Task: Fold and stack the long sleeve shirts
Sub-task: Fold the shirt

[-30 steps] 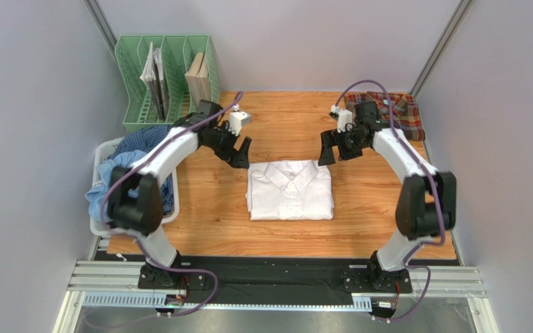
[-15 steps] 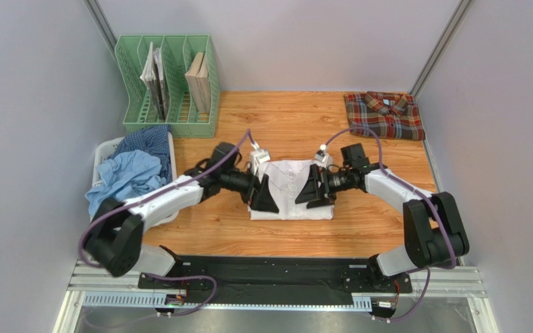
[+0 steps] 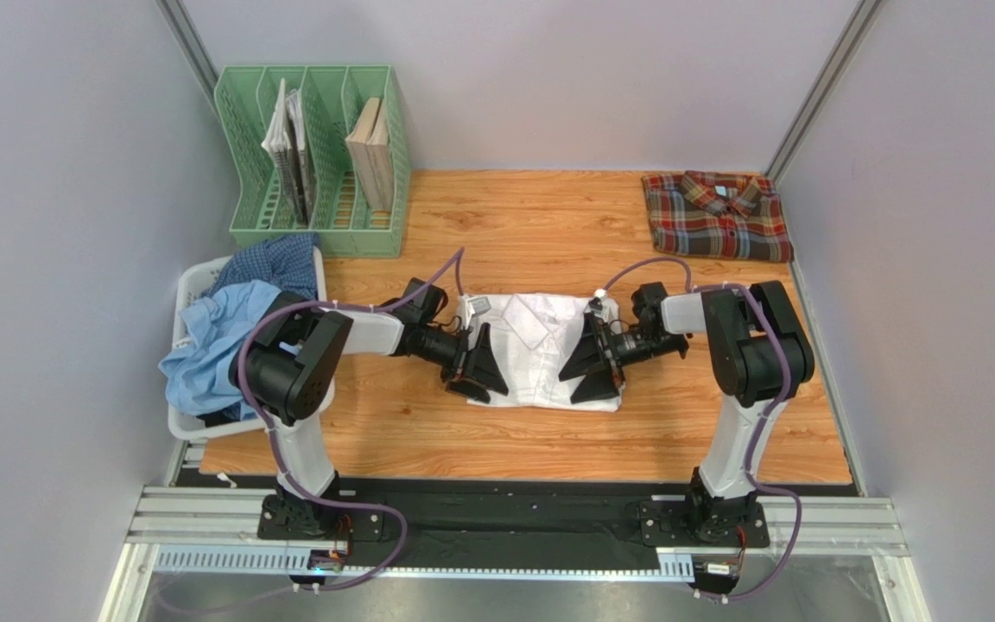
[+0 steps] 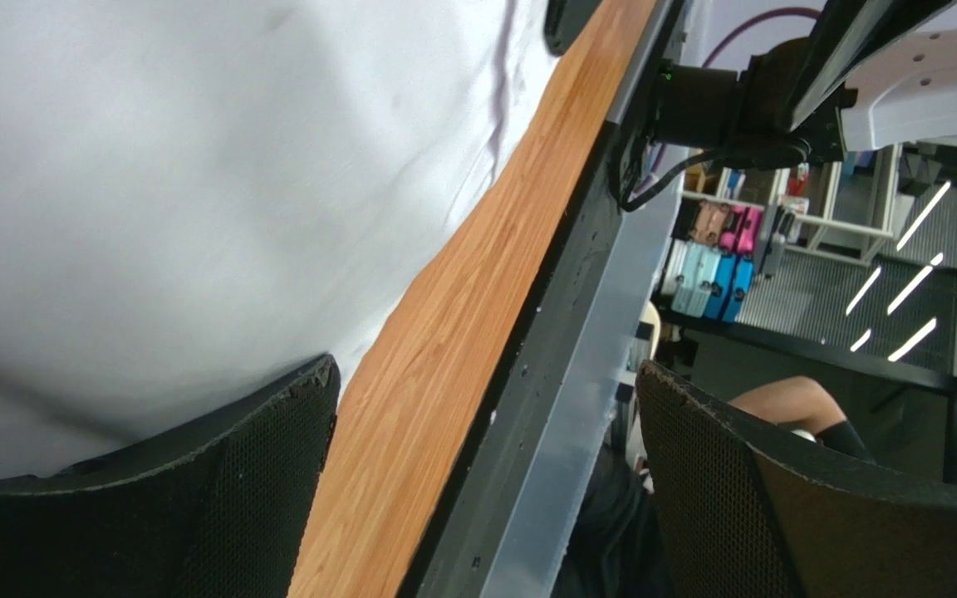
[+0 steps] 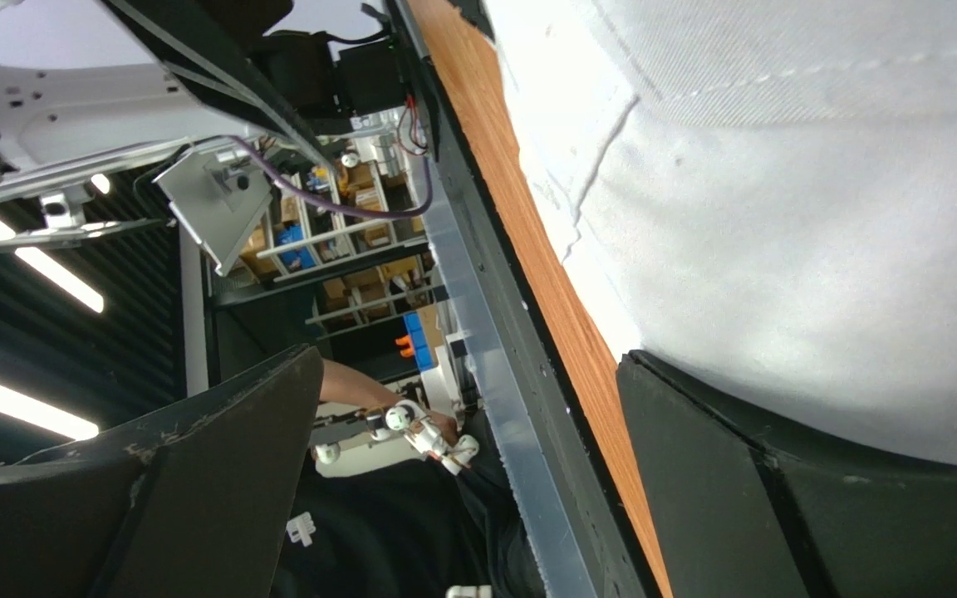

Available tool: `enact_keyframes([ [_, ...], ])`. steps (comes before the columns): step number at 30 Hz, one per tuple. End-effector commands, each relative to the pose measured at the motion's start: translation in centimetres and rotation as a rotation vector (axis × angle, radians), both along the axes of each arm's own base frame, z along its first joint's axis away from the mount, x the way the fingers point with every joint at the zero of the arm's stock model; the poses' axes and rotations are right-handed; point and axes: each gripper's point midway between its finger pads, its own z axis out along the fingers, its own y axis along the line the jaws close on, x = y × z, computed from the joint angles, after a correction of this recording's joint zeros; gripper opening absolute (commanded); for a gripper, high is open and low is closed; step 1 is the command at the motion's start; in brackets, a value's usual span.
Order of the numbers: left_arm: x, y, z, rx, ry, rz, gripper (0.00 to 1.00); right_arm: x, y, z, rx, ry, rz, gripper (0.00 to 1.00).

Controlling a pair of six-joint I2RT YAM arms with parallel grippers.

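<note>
Left gripper (image 3: 477,368): spread wide, one finger (image 4: 197,498) over the folded white shirt by its front edge, near the left corner. Right gripper (image 3: 594,363): spread wide, one finger (image 5: 796,498) over the shirt by its front edge, near the right corner.

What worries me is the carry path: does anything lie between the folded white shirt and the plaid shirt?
Nothing visible does: only bare table separates the white shirt from the plaid shirt at the far right corner; the green rack and basket stand off left.
</note>
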Motion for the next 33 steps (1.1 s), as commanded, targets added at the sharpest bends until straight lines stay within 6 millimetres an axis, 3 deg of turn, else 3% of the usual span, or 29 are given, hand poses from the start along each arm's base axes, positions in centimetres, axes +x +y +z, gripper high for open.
enact_keyframes([
  [1,-0.9,1.5,0.1,0.022,-0.058,-0.029,0.94,-1.3,-1.8,0.0,0.020,-0.013,0.058,0.98],
  [2,-1.5,1.8,1.1,0.014,-0.055,-0.052,0.94,-1.6,-1.7,2.6,0.051,0.017,0.073,0.98],
  [4,-1.3,1.7,4.8,-0.067,-0.228,-0.104,0.93,-0.7,-1.6,6.3,0.128,-0.044,0.059,0.97],
  [5,-0.5,1.4,6.8,-0.094,-0.308,-0.103,0.93,0.3,-1.6,8.6,0.138,-0.107,0.060,0.97],
  [6,0.3,1.1,9.1,-0.118,-0.399,-0.096,0.93,1.3,-1.9,9.5,0.137,-0.146,0.050,0.97],
  [8,3.2,0.0,12.2,-0.139,-0.512,-0.068,0.93,3.4,-2.1,9.8,0.100,-0.189,0.030,0.96],
  [10,5.8,-1.1,11.5,-0.105,-0.510,-0.063,0.91,6.2,-2.7,8.7,0.007,-0.221,-0.002,0.93],
  [11,7.8,-1.8,12.7,-0.098,-0.534,-0.051,0.89,8.4,-2.8,7.8,-0.021,-0.307,-0.021,0.92],
  [12,9.3,-2.3,10.5,-0.064,-0.487,-0.039,0.88,9.6,-2.9,7.2,-0.065,-0.275,-0.057,0.90],
  [14,12.1,-3.3,10.6,-0.059,-0.497,0.012,0.87,12.5,-3.5,5.1,-0.165,-0.347,-0.094,0.87],
  [15,13.1,-3.6,8.7,-0.038,-0.457,0.028,0.86,13.2,-3.6,3.6,-0.196,-0.300,-0.110,0.84],
  [16,13.6,-3.9,8.2,-0.029,-0.417,0.051,0.86,14.4,-3.9,3.1,-0.226,-0.307,-0.129,0.83],
  [19,16.0,-3.3,4.9,0.018,-0.344,0.111,0.84,17.0,-5.0,0.0,-0.308,-0.292,-0.179,0.78],
  [21,16.9,-1.7,2.2,0.072,-0.265,0.172,0.83,18.0,-6.6,-2.1,-0.417,-0.297,-0.198,0.75],
  [24,17.1,0.1,0.5,0.124,-0.234,0.211,0.82,18.4,-8.4,-4.6,-0.525,-0.317,-0.175,0.71],
  [25,17.0,0.5,0.6,0.127,-0.252,0.214,0.82,18.1,-8.4,-4.0,-0.525,-0.331,-0.159,0.71],
  [28,16.3,1.2,3.5,0.111,-0.393,0.195,0.82,16.8,-6.8,0.2,-0.393,-0.335,-0.160,0.71],
  [29,16.0,1.4,6.2,0.101,-0.481,0.186,0.81,15.9,-6.4,3.1,-0.359,-0.370,-0.174,0.72],
  [31,15.8,2.6,7.7,0.184,-0.646,0.136,0.81,14.6,-6.5,6.0,-0.319,-0.419,-0.202,0.72],
  [32,15.1,2.0,10.8,0.186,-0.771,0.100,0.79,13.5,-6.6,8.7,-0.314,-0.446,-0.252,0.72],
  [33,15.4,2.5,11.4,0.256,-0.932,0.034,0.78,12.1,-8.4,7.7,-0.351,-0.403,-0.313,0.71],
])
